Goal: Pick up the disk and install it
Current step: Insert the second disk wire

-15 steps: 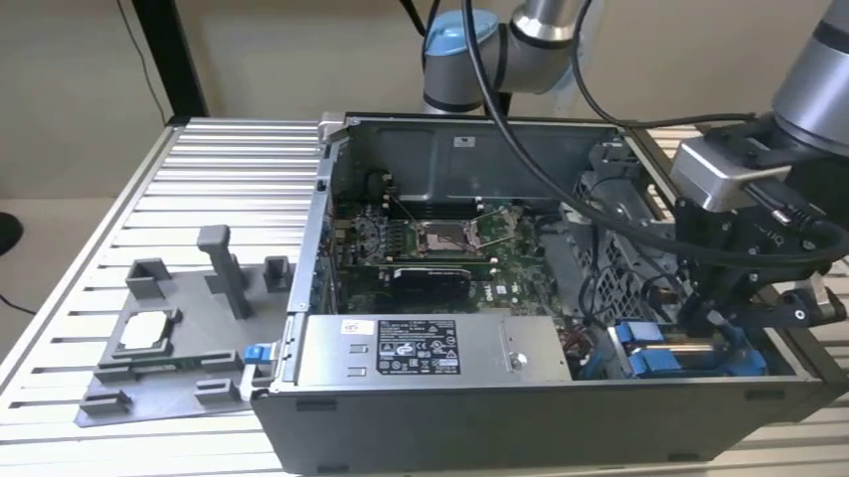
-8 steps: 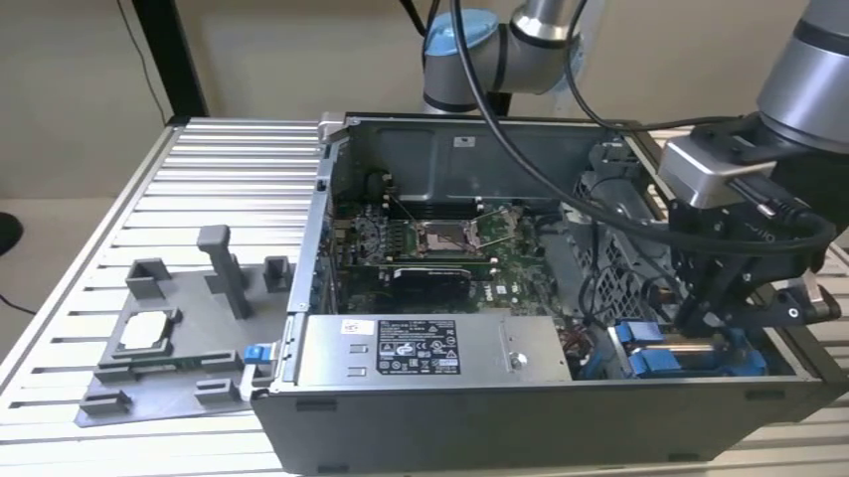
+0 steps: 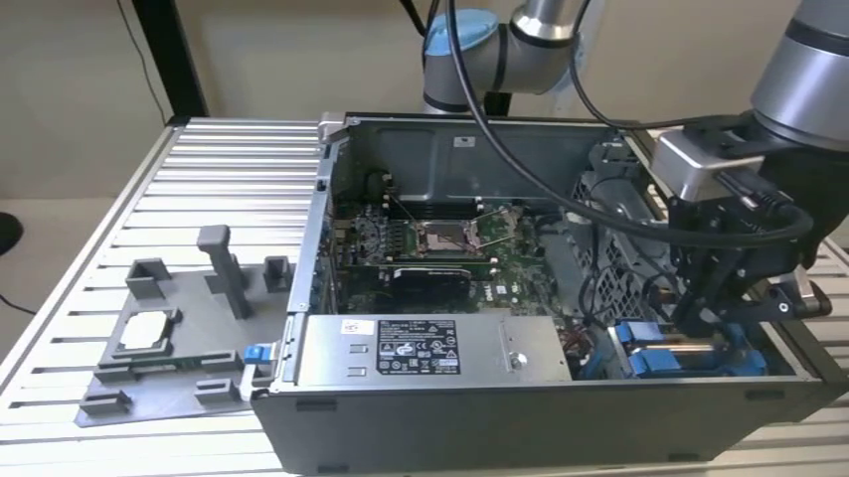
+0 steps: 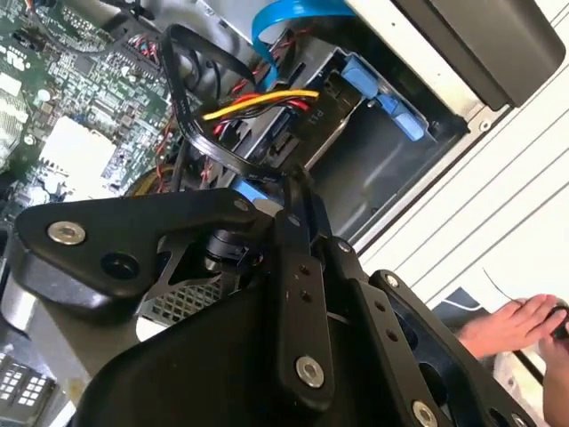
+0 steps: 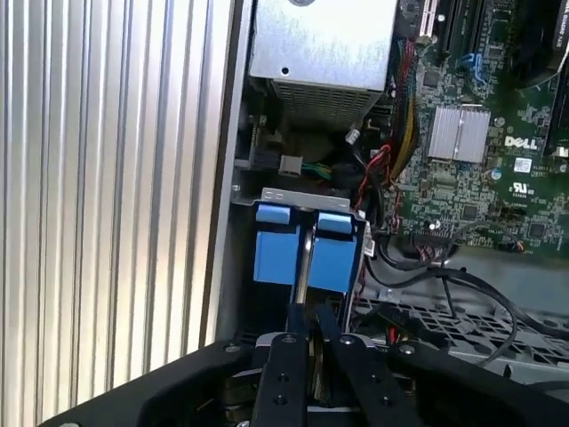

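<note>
Exterior view: gripper lowered into the open computer case, at the drive bay corner, over the disk seated between blue bracket tabs. First wrist view: fingers nearly together, pinching the thin edge between the tabs, apparently to guide insertion.

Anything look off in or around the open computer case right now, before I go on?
One thing: a person's hand rests beside the open grey computer case in the second wrist view, near the black gripper. In the case, the gripper sits at the blue plastic disk brackets, which stand upright and even.
</note>
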Controlling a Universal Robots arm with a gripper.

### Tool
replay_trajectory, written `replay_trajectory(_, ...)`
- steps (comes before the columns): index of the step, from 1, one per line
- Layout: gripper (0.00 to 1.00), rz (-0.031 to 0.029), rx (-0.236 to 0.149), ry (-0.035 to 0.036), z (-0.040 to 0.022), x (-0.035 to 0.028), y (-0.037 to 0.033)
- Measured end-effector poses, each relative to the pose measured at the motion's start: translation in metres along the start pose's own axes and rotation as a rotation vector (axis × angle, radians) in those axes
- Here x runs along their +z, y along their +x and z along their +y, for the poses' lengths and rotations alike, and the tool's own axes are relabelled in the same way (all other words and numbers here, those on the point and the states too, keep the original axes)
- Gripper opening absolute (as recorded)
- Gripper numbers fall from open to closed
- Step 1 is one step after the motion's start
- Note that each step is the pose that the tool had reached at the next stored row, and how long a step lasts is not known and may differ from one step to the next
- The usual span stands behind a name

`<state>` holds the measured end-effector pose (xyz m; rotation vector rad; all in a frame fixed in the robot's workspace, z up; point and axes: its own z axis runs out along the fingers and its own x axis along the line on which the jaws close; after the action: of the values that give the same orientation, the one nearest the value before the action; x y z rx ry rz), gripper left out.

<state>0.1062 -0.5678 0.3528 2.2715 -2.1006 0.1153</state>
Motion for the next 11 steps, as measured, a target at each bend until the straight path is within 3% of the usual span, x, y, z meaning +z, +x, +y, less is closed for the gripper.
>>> replay_trajectory(4, 0.0, 0.0011, 0.037, -0.001, 0.0, 0.0004, -0.0005)
replay_trajectory(11, 0.0, 0.0011, 0.037, -0.001, 0.0, 0.0005, -0.0006)
